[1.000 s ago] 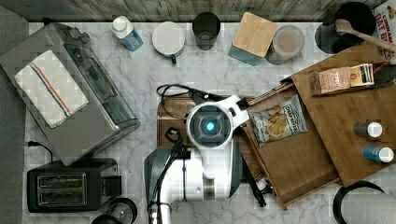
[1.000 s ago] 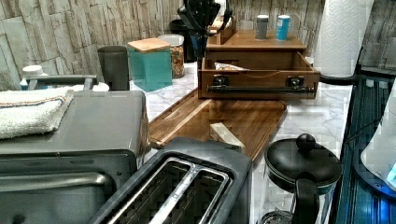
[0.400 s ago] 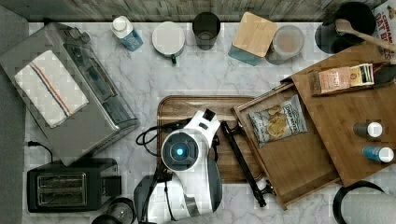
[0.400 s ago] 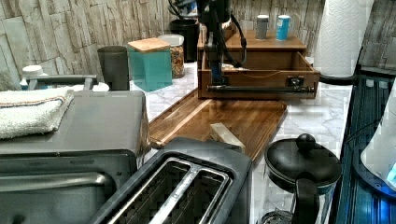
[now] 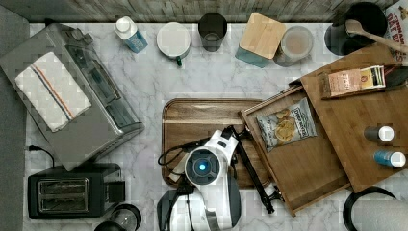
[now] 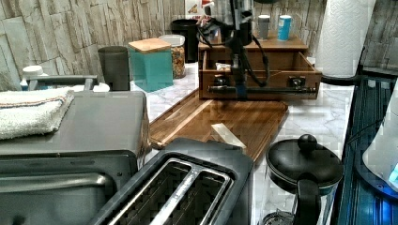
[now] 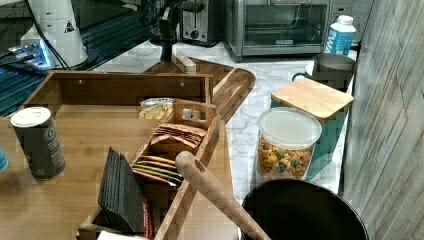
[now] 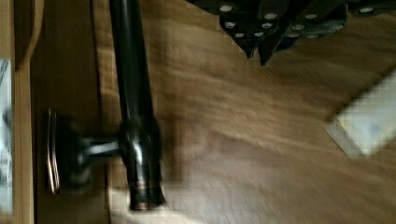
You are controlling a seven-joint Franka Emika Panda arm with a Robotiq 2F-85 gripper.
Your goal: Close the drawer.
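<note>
The drawer (image 5: 308, 168) of light-brown bamboo stands pulled out of its cabinet (image 5: 356, 125) at the top view's right, with a chip bag (image 5: 286, 124) inside. Its black handle bar (image 5: 252, 168) runs along the front. My gripper (image 6: 240, 91) hangs over the dark tray just in front of the handle (image 6: 267, 89), apart from it. In the wrist view my gripper (image 8: 255, 44) is shut with nothing between the fingertips, and the handle bar (image 8: 133, 93) lies beside it. My wrist (image 5: 202, 166) covers the fingers from above.
A dark wooden tray (image 5: 202, 115) with a small pale block (image 6: 227, 136) lies in front of the drawer. A toaster oven (image 5: 72, 91), a toaster (image 5: 67, 195), a kettle (image 6: 305, 164), jars and canisters (image 5: 262, 38) ring the marble counter.
My arm has moved down and a little back from the drawer front, over the tray. The drawer has stayed where it was.
</note>
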